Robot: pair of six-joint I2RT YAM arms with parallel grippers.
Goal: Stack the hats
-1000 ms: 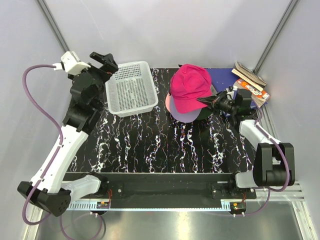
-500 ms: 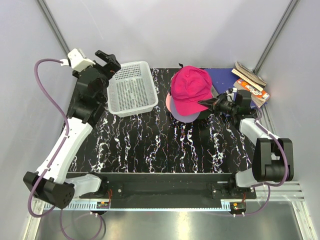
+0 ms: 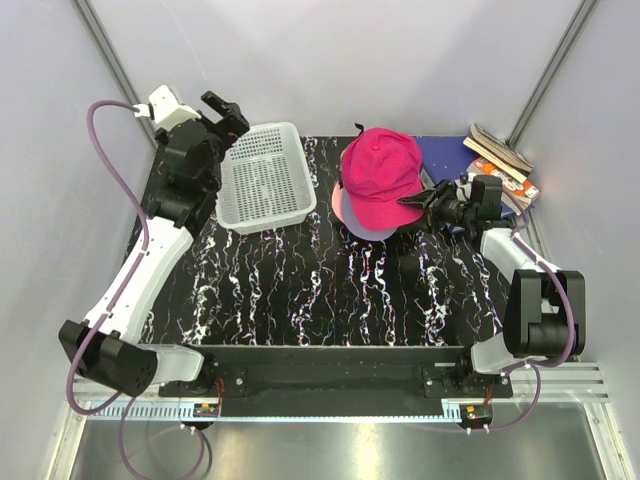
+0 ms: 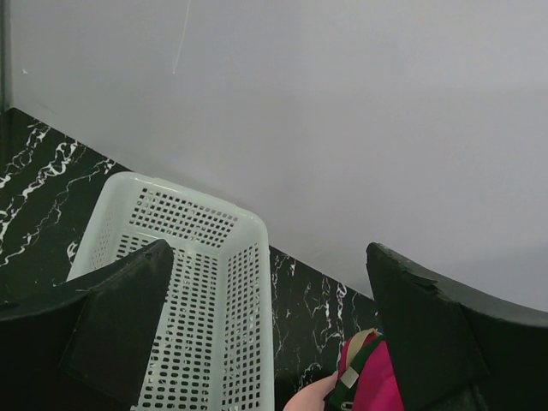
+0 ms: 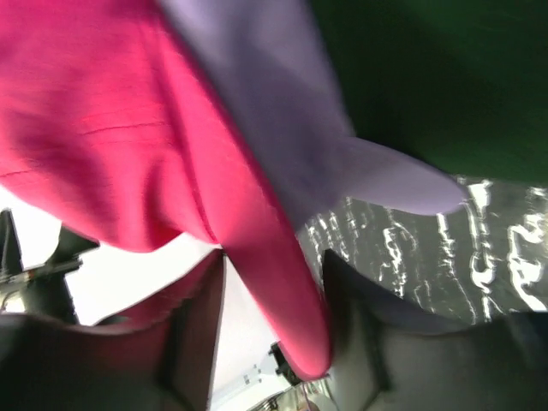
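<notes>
- Nearby, the right gripper point(image 3: 413, 207) is sitting with its jaws parted around the magenta hat's point(image 3: 382, 170) brim, not pinching it.
- Magenta hat is lying atop the lavender hat point(image 3: 368, 235) on the table point(image 3: 300, 280).
- Farthest, the left gripper point(image 3: 228, 112) is hanging spread wide and empty by the basket point(image 3: 270, 223).

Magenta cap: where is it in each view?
Top external: magenta cap at the back, right of centre.
Left wrist: bottom edge, right of the white basket.
Right wrist: fills the upper left, edge between the fingers.
Shared: black marbled tabletop.
</notes>
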